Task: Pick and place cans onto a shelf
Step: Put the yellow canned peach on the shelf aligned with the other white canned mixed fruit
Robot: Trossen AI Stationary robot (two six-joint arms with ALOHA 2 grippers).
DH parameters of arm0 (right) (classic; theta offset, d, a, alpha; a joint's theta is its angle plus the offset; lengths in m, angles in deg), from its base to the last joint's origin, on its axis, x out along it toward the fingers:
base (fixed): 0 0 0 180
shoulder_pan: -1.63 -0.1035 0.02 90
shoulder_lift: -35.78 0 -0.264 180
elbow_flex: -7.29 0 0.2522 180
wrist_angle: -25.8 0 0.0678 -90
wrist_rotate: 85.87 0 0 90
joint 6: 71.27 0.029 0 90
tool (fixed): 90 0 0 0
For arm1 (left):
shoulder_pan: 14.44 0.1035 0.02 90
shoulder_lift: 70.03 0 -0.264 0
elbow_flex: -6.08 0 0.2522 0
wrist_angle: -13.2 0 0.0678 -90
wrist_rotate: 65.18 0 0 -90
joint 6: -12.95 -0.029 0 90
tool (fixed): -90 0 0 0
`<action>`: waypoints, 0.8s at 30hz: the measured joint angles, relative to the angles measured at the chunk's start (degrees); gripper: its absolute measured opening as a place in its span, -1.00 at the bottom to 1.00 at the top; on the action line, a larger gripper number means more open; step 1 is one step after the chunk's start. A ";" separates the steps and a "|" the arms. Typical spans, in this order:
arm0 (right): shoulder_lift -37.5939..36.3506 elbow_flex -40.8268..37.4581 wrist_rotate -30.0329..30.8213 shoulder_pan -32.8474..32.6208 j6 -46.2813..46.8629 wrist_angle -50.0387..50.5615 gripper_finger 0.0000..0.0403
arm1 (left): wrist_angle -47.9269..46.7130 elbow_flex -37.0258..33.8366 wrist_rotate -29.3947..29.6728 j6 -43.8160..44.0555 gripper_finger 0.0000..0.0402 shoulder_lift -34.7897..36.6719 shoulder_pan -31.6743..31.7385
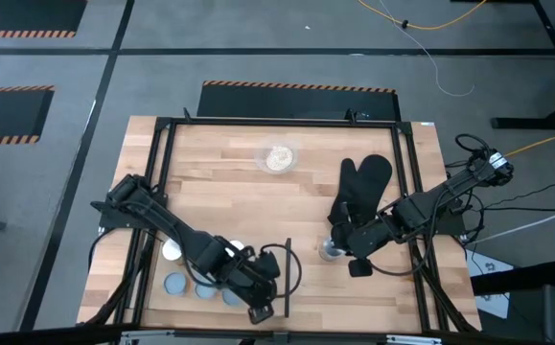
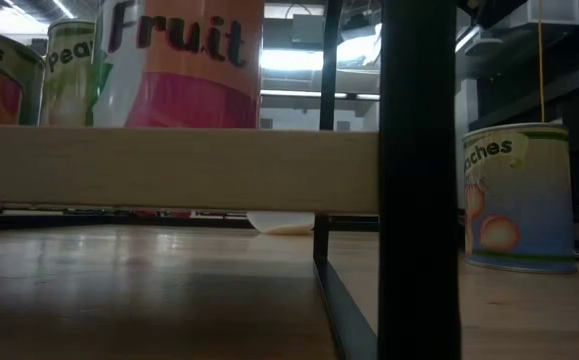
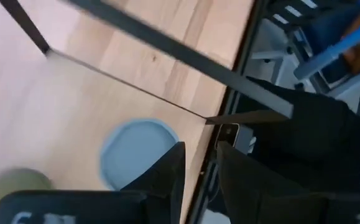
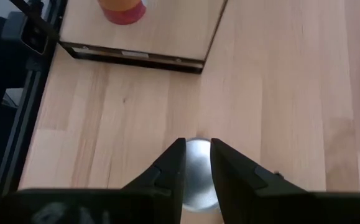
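left gripper (image 1: 263,309): reaching over the shelf (image 1: 248,302) at the near edge of the table (image 1: 219,182); fingers (image 3: 167,171) standing slightly apart with nothing between them, a pale blue can top (image 3: 136,152) lying just beside them.
right gripper (image 1: 333,251): sitting right of the table's centre, jaws hovering empty above a silvery-topped can (image 1: 330,251); the wrist view is showing the tin (image 4: 197,171) beyond both fingers (image 4: 167,168).
cans on the shelf: several tins clustering near the left arm, white top (image 1: 172,251), pale blue tops (image 1: 175,284).
writing, low view: one tall orange and pink label is reading "fruit" (image 2: 179,50); a green label (image 2: 69,70) is showing "pea", rest cut off; a blue can with peach pictures (image 2: 517,195) is reading "aches", start hidden behind a black post (image 2: 419,180).
other items: black oven mitt (image 1: 363,187) lying beside the right arm; clear bowl of beige grains (image 1: 278,157) sitting toward the far edge.
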 joint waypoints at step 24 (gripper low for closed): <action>5.00 -0.02 -2.99 6.41 -1.36 4.93 -0.61 | -4.93 -3.87 -3.21 -54.35 -0.57 7.36 23.26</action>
